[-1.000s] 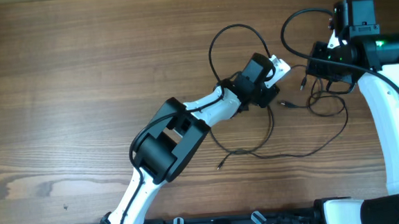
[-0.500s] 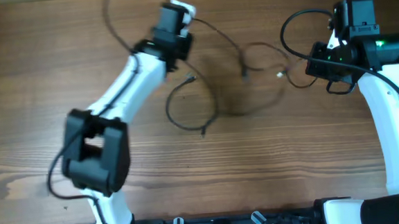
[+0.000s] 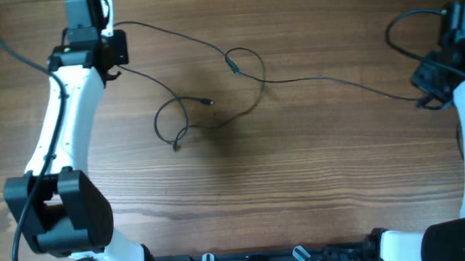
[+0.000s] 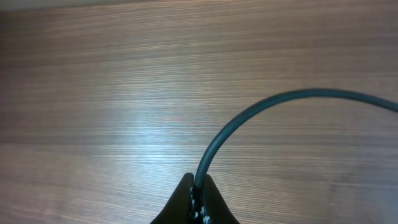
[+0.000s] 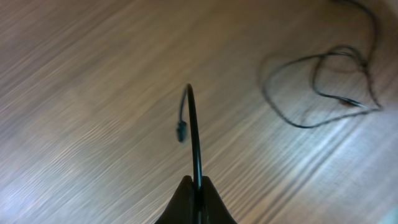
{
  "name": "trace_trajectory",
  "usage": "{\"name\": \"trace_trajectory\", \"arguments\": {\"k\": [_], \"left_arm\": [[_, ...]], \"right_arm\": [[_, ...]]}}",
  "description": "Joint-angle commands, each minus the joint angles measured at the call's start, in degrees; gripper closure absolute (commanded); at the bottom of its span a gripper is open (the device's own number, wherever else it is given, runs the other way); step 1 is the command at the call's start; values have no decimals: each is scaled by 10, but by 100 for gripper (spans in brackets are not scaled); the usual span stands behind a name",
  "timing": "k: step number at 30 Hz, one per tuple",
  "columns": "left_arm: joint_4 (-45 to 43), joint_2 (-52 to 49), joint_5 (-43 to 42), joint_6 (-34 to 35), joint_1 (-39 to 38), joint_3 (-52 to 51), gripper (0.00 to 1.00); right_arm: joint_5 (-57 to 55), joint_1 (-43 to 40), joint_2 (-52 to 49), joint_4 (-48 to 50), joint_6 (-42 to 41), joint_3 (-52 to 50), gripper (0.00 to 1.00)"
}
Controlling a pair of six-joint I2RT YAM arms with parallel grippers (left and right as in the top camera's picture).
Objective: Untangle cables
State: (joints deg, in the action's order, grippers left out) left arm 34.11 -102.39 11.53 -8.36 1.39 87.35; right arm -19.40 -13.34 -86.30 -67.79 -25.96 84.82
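Note:
The thin black cables (image 3: 318,79) are stretched across the wooden table between my two grippers, with a small loop (image 3: 243,59) near the middle. A looser loop (image 3: 171,122) with small plug ends lies below it on the table. My left gripper (image 3: 114,40) is at the far upper left, shut on a cable (image 4: 261,112) that arcs off to the right from its fingertips (image 4: 198,188). My right gripper (image 3: 423,93) is at the far right, shut on a cable (image 5: 194,130) at its fingertips (image 5: 196,182). That cable's short end curls down to a plug (image 5: 181,132).
The wooden table (image 3: 301,191) shows in all views. Loose cable loops (image 5: 323,81) lie on it, far from the right gripper. Thick black robot cables arc beside each arm at the upper left (image 3: 5,43) and upper right (image 3: 400,23).
My left arm swung from the table's middle to the far upper left, dragging its cable along. My right arm moved right. The tangle has been pulled out into a long line.

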Motion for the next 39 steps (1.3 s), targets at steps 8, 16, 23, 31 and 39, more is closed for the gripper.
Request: {"name": "trace_trajectory", "arguments": {"k": [8,16,23,31,39], "left_arm": [[3,84,-97,2,186,-2,94],[11,84,-117,8,67,-2,93],[17,84,-120,48,-47,-2,92],[5,84,-120,48,-120,-2,68],[8,84,-116,41,-120,-2,27]], "right_arm": [[84,-120,-6,18,23,0,96],[244,71,-10,60,219,0,96],[297,186,-95,49,329,0,96],[356,280,-183,55,363,0,92],[355,370,-195,99,399,0,75]]}}
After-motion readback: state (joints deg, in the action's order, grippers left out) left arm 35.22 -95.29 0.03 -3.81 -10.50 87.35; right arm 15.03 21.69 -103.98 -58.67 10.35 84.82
